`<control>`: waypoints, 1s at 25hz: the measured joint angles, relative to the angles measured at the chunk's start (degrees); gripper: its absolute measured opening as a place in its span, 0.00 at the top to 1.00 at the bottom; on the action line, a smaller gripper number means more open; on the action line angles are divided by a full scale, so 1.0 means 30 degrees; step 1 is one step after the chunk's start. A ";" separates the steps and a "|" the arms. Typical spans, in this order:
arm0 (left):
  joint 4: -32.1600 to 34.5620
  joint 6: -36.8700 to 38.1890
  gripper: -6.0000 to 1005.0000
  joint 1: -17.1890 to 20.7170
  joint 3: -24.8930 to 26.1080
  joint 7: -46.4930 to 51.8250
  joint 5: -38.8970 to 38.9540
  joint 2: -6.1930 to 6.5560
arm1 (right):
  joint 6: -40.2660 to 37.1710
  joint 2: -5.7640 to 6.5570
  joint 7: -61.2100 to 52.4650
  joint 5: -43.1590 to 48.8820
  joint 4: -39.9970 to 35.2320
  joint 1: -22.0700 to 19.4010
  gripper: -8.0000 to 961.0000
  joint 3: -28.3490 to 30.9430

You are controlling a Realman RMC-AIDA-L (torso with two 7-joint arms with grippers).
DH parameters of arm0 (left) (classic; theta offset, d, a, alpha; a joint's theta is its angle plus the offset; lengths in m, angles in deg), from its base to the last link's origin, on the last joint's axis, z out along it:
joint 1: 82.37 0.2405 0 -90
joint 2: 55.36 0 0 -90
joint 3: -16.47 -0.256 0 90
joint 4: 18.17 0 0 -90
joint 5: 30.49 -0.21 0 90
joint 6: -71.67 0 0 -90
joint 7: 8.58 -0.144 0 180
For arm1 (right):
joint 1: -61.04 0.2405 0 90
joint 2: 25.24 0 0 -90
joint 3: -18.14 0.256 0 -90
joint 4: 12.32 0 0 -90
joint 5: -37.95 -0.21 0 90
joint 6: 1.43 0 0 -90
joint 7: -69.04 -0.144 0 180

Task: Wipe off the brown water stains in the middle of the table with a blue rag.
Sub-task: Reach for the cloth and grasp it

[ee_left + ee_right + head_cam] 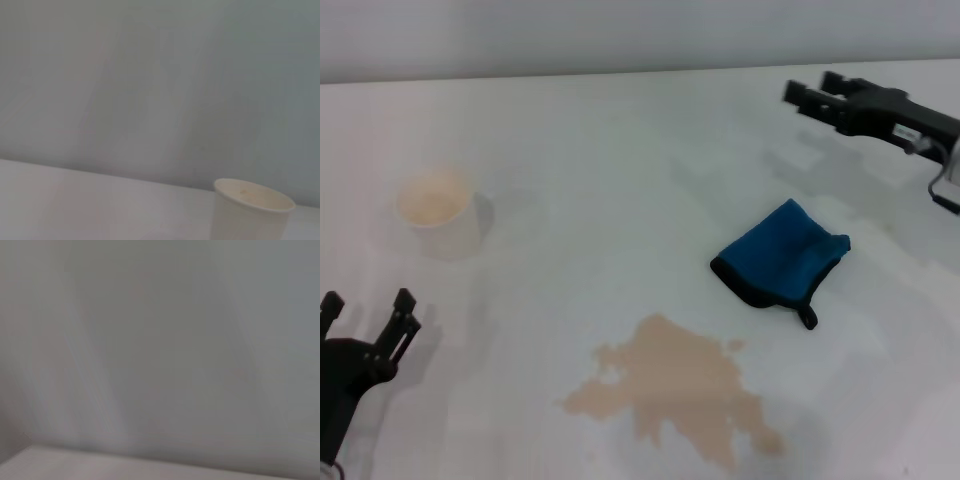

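Note:
On the white table (620,180) the blue rag (779,259) lies folded, right of centre, its black loop pointing toward the near edge. The brown water stains (678,388) spread as a tan ragged patch near the front middle, just left of and below the rag. My right gripper (810,95) hovers open at the far right, above and beyond the rag, holding nothing. At the near left corner sits my left gripper (368,310), open and empty, well away from both. The right wrist view shows a blank wall and a strip of the table.
A white paper cup (440,212) with tan liquid inside stands on the left of the table; the left wrist view shows the same cup (252,210) against the grey wall. The table's far edge meets the wall at the back.

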State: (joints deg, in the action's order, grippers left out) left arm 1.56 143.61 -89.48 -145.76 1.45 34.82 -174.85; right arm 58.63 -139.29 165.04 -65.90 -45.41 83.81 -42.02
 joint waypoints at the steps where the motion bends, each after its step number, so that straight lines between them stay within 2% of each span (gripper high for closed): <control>1: -0.0053 0.0079 0.11 0.0076 0.0017 0.0127 0.0021 0.0010 | -0.0022 0.0023 -0.1379 0.1485 -0.1149 0.0045 0.18 -0.0123; 7: -0.0198 0.0450 0.11 0.0141 0.0146 0.0633 0.0042 0.0072 | 0.1734 0.0167 -1.1091 1.2172 -0.8022 0.0755 0.19 -0.0218; 10: -0.0276 0.0772 0.11 0.0147 0.0206 0.0649 0.0060 0.0083 | 0.4348 0.0073 -1.3114 1.6478 -1.0937 0.1460 0.19 -0.0107; 11: -0.0347 0.0870 0.11 0.0149 0.0210 0.0685 0.0061 0.0090 | 0.6008 0.0113 -1.3471 1.7836 -1.2031 0.2141 0.19 -0.0009; 15: -0.0658 0.1229 0.11 0.0119 0.0222 0.1025 0.0070 0.0104 | 0.7795 0.0394 -1.4246 1.8745 -1.2672 0.2989 0.19 0.0022; 18: -0.0689 0.1371 0.11 0.0055 0.0229 0.1078 0.0093 0.0103 | 0.9285 0.0449 -1.4342 1.9888 -1.3304 0.3366 0.19 -0.0050; 25: -0.0699 0.1419 0.11 -0.0126 0.0245 0.1082 0.0115 0.0102 | 1.1736 -0.0372 -1.5748 2.3484 -1.4697 0.3595 0.19 -0.0227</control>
State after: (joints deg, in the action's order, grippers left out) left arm -0.53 147.86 -89.86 -145.03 4.69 35.17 -174.54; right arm 93.84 -140.40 117.80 4.55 -89.50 94.60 -42.70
